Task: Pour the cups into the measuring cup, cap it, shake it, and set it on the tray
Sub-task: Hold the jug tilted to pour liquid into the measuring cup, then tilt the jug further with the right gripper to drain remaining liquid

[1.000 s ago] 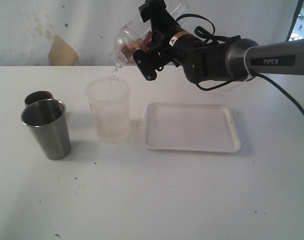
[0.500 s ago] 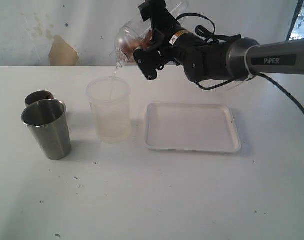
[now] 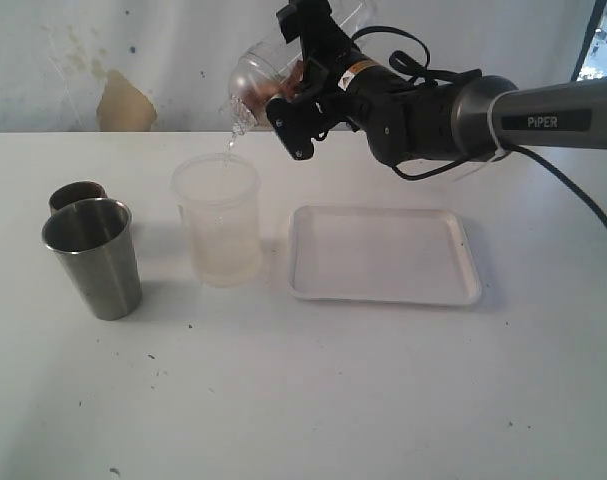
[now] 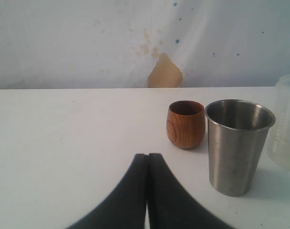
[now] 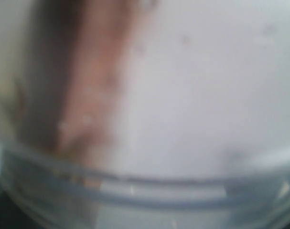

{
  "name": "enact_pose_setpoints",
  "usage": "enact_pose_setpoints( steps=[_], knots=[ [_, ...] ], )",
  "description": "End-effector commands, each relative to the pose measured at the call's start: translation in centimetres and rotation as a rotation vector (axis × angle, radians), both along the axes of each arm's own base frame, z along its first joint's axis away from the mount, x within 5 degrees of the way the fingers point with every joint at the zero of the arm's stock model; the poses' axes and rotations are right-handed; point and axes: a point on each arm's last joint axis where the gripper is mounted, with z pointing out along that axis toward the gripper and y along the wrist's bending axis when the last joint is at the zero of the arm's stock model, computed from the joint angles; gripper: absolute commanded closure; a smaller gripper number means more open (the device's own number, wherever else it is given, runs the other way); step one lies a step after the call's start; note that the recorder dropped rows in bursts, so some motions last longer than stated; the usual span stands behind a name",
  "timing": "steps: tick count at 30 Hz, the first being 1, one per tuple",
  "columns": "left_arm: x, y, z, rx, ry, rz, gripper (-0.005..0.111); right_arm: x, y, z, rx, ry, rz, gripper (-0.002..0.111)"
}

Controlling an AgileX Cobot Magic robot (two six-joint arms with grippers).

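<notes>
The clear vessel is held high and tilted, mouth down-left, over the frosted tub [image 3: 219,225]. My right gripper [image 3: 295,92] is shut on its middle. A little liquid drips from its lip, and something brownish shows inside. The right wrist view is filled by the blurred wall of the clear vessel [image 5: 183,95]. At the left stand the steel cup [image 3: 93,258] and, behind it, the brown cup [image 3: 75,195]. My left gripper [image 4: 148,157] is shut and empty, low over the table, short of the brown cup [image 4: 185,124] and the steel cup [image 4: 238,143]. The white tray [image 3: 383,255] lies empty.
The frosted tub [image 4: 289,124] holds some pale liquid and stands between the cups and the tray, close to the tray's left rim. The right arm [image 3: 453,115] reaches in from the right above the tray's far edge. A wall stands behind the table.
The thin stream from the tilted clear vessel into the tub has dwindled to a short trickle. Neither arm has visibly moved.
</notes>
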Motion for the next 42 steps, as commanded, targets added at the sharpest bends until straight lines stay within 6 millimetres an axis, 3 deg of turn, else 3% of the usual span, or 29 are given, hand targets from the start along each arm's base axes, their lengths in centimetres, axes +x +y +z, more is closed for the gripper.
enact_pose_setpoints(
  steps=[1,32,42],
  knots=[
    [-0.01,-0.03,-0.05,-0.01,-0.009,-0.003,0.107,-0.16,0.0,1.75,0.026,-0.077,-0.005,0.108],
    [-0.01,-0.03,-0.05,-0.01,-0.009,-0.003,0.107,-0.17,0.02,1.77,-0.018,-0.093,-0.003,0.108],
    [-0.01,-0.03,-0.05,-0.01,-0.009,-0.003,0.107,-0.28,0.13,2.5,-0.024,-0.179,0.007,0.108]
  ],
)
